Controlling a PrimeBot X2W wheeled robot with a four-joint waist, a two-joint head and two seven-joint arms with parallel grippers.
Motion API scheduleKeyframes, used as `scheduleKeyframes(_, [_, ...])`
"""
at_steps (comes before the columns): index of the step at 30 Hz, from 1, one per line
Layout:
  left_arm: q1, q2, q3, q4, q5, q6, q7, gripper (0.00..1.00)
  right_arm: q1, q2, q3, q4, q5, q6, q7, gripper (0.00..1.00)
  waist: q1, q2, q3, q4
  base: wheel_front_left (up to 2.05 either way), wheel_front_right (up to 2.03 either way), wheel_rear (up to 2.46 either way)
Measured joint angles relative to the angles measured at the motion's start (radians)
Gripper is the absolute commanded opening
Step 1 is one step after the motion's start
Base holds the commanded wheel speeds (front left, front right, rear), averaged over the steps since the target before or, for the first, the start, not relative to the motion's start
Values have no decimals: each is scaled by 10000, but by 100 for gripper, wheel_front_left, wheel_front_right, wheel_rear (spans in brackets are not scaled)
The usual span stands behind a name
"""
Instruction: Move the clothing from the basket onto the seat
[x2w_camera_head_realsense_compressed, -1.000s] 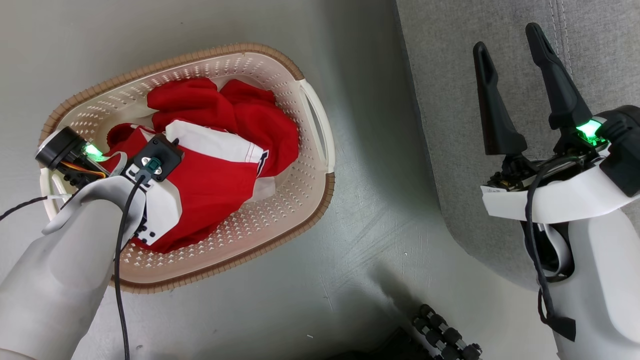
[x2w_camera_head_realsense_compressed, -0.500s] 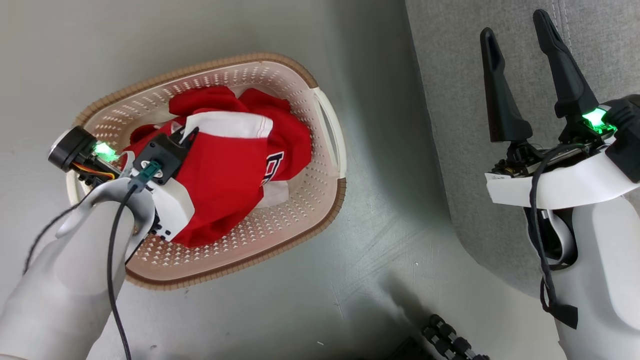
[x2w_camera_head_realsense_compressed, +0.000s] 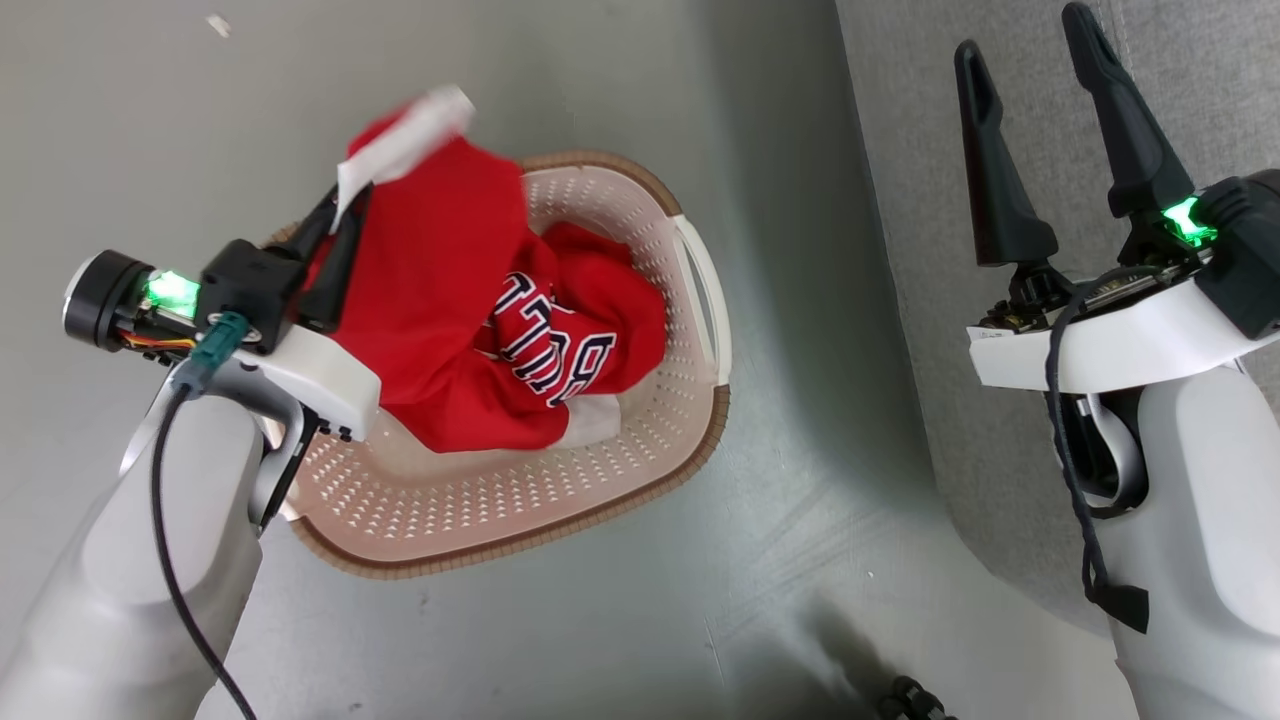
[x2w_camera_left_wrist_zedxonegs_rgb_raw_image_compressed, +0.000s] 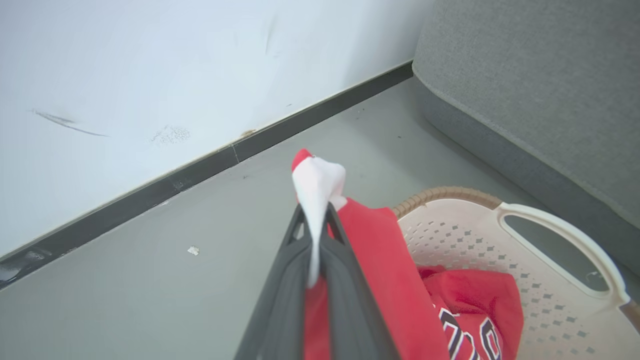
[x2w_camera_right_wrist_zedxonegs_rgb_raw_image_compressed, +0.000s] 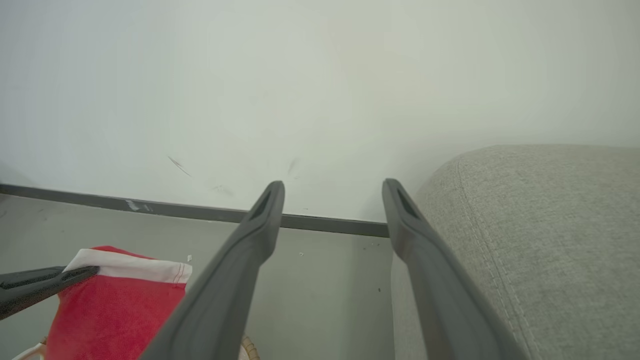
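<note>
Got clothing (x2w_camera_head_realsense_compressed: 440, 270) hem pinched in left gripper (x2w_camera_head_realsense_compressed: 340, 210) just above basket (x2w_camera_head_realsense_compressed: 650, 420) rim; right gripper (x2w_camera_head_realsense_compressed: 1022, 35) spread wide by seat (x2w_camera_head_realsense_compressed: 900, 200) edge.

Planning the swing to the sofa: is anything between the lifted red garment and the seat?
Only the sofa-side wall and handle of the basket, which the hanging end of the clothing must clear. The floor between basket and seat looks bare; the right gripper hovers over its edge.

place: home-like room | cues: grey sofa (x2w_camera_head_realsense_compressed: 900, 150), laundry basket (x2w_camera_head_realsense_compressed: 480, 500), white wall (x2w_camera_left_wrist_zedxonegs_rgb_raw_image_compressed: 150, 75), dark skirting (x2w_camera_left_wrist_zedxonegs_rgb_raw_image_compressed: 200, 170)
</note>
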Motion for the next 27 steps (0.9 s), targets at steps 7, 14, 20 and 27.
scheduleKeyframes(7, [503,69,598,-798,-332,345,-82,0,1,-6,-6,353,-276,0,0,100,0,0,-609,312,0,0,0])
scheduleKeyframes(14, [805,92,965,-1674,-570,470,-90,0,23,-17,-128,663,-604,0,0,100,0,0,-1326,605,0,0,0])
scheduleKeyframes(20, [1002,174,1101,-2259,-698,468,-94,0,64,-23,-105,842,-686,0,0,100,0,0,-1911,804,0,0,0])
scheduleKeyframes(27, [1244,282,1323,-2940,-849,454,-119,0,613,-35,167,1170,-819,0,0,100,0,0,-2824,1069,0,0,0])
